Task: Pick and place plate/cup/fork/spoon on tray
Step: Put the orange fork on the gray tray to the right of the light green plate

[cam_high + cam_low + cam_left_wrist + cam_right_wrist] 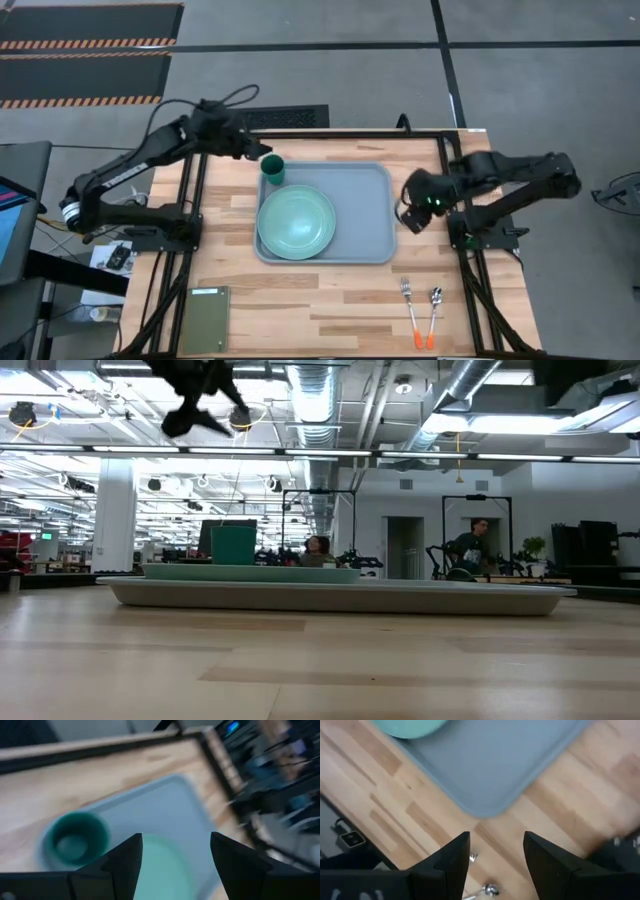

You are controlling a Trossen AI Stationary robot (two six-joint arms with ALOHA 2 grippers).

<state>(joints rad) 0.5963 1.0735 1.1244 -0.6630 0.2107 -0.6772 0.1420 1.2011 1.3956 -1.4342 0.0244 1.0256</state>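
The blue-grey tray (372,205) lies mid-table. The mint-green plate (296,222) rests on its left half. The dark teal cup (273,168) stands upright in the tray's far left corner and shows in the left wrist view (75,840). My left gripper (258,152) hangs open and empty just beyond the cup, above it. My right gripper (410,215) is open and empty over the table by the tray's right rim. The fork (409,303) and the spoon (434,310) lie side by side on the table near the front right, orange handles toward the near edge.
A flat olive-green rectangle (203,320) lies at the front left corner. Black frame rails run along the table's left, right and far edges. Bare wood lies between the tray and the near edge.
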